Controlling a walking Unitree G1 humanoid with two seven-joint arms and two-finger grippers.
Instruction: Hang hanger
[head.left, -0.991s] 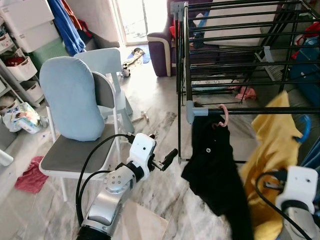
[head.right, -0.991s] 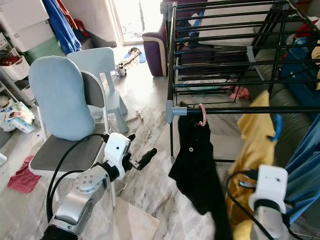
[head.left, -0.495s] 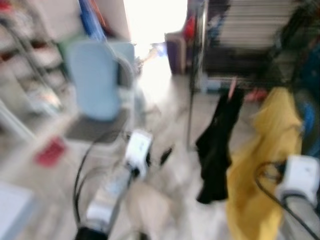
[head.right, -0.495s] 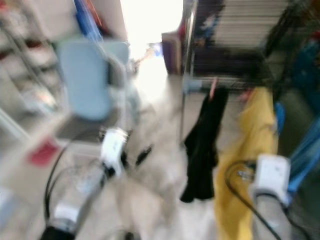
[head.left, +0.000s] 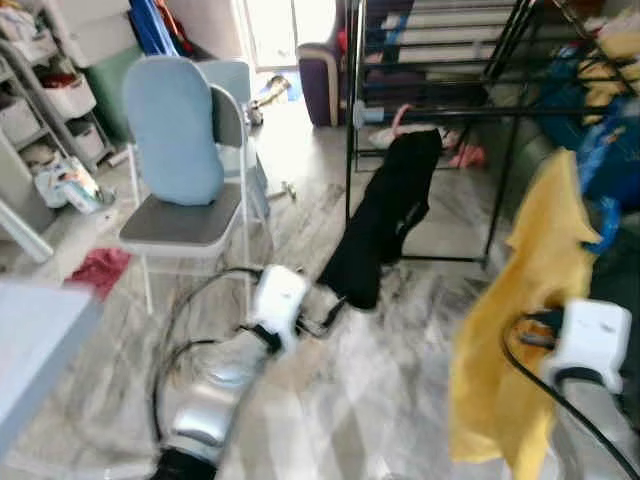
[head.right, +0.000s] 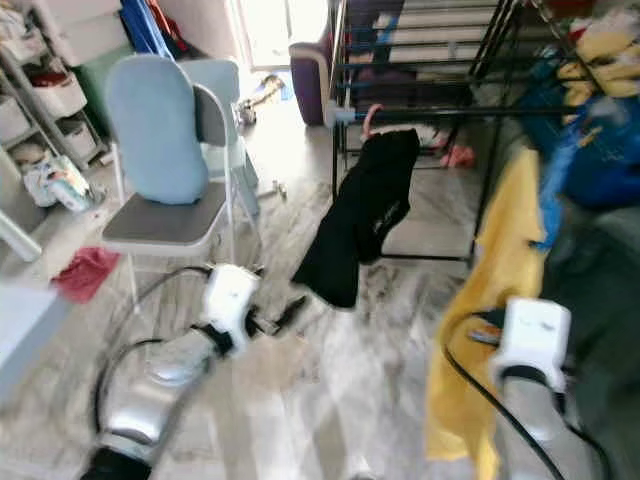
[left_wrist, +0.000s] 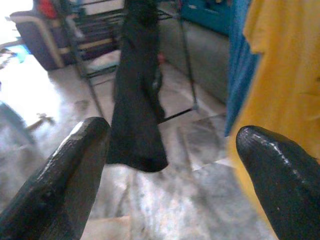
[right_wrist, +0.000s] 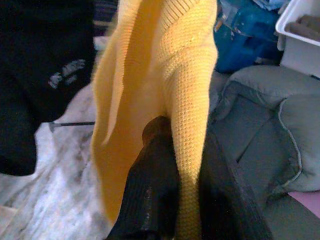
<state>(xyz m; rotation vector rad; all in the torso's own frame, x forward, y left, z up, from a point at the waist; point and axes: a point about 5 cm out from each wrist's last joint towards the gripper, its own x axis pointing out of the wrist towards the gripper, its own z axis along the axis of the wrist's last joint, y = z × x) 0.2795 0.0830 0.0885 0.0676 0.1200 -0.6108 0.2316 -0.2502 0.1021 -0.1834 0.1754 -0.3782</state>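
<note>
A folding chair (head.left: 185, 215) with a pale blue cushion (head.left: 172, 130) stands upper left. A red cloth (head.left: 98, 270) lies on the marble floor (head.left: 400, 370) beside it. Purple armchair (head.left: 322, 80) at top centre.

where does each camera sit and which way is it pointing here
Left and right eye views: on the head, looking forward and down at the marble floor, a chair, the drying rack with a black garment; both silver arms show.
Left wrist view: on the left arm, looking between the open left gripper fingers toward the rack.
Right wrist view: on the right arm, looking along the right gripper, shut on the yellow sweater, with a grey sofa behind.
Shared: the black garment and yellow sweater appear in all views.
</note>
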